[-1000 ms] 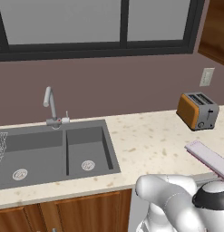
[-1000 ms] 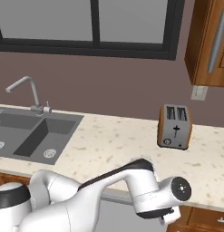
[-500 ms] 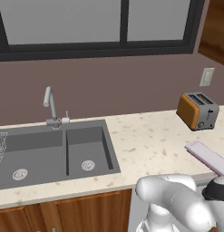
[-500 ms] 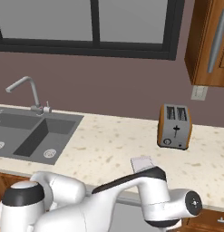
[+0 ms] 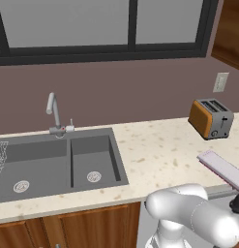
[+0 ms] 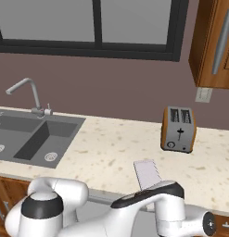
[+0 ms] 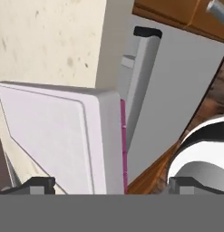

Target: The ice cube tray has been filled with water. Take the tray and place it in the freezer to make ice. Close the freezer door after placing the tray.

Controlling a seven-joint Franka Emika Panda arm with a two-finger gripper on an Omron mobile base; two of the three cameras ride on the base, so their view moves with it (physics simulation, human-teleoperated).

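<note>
Ice cube tray (image 7: 63, 136) lies between the open claw's (image 7: 111, 185) fingertips.

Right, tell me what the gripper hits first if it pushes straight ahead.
Most likely the ice cube tray: it lies squarely between the open gripper's fingertips, at the counter edge. Depth is unclear.
</note>
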